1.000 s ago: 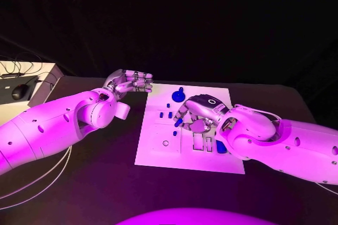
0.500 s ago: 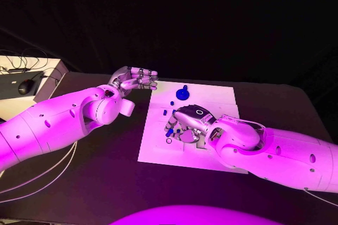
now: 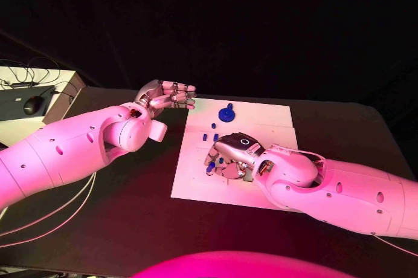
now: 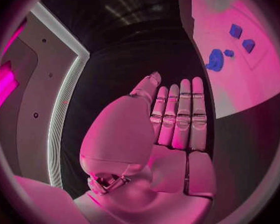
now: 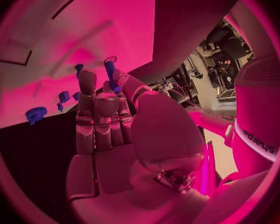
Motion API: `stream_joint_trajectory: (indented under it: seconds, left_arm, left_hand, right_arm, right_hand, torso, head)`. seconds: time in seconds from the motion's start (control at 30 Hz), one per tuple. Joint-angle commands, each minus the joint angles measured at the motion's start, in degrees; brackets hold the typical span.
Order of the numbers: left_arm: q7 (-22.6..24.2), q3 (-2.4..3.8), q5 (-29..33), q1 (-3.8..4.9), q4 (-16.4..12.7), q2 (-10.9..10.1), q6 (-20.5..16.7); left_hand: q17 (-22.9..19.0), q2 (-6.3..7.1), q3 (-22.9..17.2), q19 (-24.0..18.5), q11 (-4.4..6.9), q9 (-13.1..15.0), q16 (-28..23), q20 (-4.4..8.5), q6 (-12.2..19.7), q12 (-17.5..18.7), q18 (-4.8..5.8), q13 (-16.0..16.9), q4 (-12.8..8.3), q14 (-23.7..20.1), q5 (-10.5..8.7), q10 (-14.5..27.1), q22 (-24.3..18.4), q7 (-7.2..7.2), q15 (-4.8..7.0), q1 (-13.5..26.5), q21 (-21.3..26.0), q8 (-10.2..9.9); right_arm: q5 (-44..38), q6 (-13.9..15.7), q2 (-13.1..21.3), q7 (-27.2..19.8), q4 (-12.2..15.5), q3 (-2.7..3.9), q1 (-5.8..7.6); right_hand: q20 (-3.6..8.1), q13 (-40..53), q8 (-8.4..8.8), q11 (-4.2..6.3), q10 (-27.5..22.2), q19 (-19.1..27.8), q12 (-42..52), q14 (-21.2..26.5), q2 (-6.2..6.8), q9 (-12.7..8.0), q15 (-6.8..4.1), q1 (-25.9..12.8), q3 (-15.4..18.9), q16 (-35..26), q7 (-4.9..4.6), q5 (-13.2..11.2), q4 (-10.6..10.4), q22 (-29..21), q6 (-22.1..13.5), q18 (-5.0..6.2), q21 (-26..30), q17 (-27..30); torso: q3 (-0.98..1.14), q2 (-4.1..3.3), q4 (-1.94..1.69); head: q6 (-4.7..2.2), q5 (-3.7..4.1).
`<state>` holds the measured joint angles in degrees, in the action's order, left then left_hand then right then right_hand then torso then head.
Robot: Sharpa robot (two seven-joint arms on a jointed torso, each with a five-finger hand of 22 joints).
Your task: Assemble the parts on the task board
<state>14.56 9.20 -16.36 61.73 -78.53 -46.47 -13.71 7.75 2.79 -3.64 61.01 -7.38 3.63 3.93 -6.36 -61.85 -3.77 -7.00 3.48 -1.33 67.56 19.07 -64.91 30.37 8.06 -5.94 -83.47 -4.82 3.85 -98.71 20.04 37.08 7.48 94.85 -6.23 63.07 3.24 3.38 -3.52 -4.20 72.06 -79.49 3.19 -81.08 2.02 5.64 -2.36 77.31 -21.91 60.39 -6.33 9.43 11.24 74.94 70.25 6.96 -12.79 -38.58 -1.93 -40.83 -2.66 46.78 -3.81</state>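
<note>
Our right hand [image 3: 234, 157] pinches a blue peg [image 5: 110, 70] over the task board [image 3: 261, 118], probably to seat it, while our left hand [image 3: 165, 96] waits beside, fingers curled on nothing.

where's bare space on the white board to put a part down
Bare patches: the board's near left corner, below the right robot hand, and its far right corner beyond the round blue gear. It is crowded mid-board, where small blue pegs stand beside that hand.
</note>
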Motion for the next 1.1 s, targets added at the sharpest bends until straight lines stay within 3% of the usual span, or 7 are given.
stream_joint_trajectory:
  seconds: [0.03,0.5,1.1]
  left_arm:
    - [0.67,0.04,0.31,0.00,-0.14,0.03,0.39]
    - [0.55,0.04,0.31,0.00,-0.13,-0.08,0.38]
    - [0.45,0.04,0.31,0.00,-0.27,-0.34,0.35]
  left_hand:
    - [0.06,-0.12,-0.01,-0.04,0.09,-0.01,-0.03,-0.06,-0.21,0.21,0.79,-0.08,0.22,-0.33,0.17,0.01,0.04,0.26,0.17,-0.31,0.04,-0.28]
    - [0.06,-0.12,-0.01,-0.04,0.09,-0.01,-0.03,-0.06,-0.21,0.21,0.79,-0.08,0.22,-0.33,0.17,0.01,0.04,0.26,0.17,-0.31,0.04,-0.28]
    - [0.06,-0.12,-0.01,-0.04,0.09,-0.01,-0.03,-0.06,-0.21,0.21,0.79,-0.08,0.22,-0.33,0.17,0.01,0.04,0.26,0.17,-0.31,0.04,-0.28]
  right_arm:
    - [-1.22,-1.30,-0.09,-0.25,0.18,-0.02,-0.12]
    - [-1.23,-1.93,0.15,-0.38,0.54,-0.09,-0.26]
    - [-2.14,-3.33,-0.28,0.27,-1.16,-0.24,-0.41]
  right_hand:
    - [0.19,0.30,-0.36,1.86,3.79,0.33,0.39,-0.13,-1.68,0.05,-0.28,1.03,-0.12,0.05,-0.22,0.38,0.25,1.15,0.06,1.03,-0.20,-0.08]
    - [0.18,0.30,-0.35,1.86,3.80,0.43,0.39,-0.12,-1.77,0.05,-0.28,0.96,-0.05,0.06,-0.22,0.34,0.42,1.13,0.06,1.05,-0.38,-0.09]
    - [0.18,0.30,-0.35,1.86,3.80,0.43,0.39,-0.12,-1.77,0.05,-0.28,0.96,-0.05,0.06,-0.22,0.34,0.42,1.13,0.06,1.05,-0.38,-0.09]
  torso:
    - [0.00,-0.02,0.00]
    - [-0.03,-0.01,0.02]
    - [-0.03,-0.01,0.00]
  head:
    - [0.11,-0.07]
    - [0.52,-0.19]
    - [0.75,-0.15]
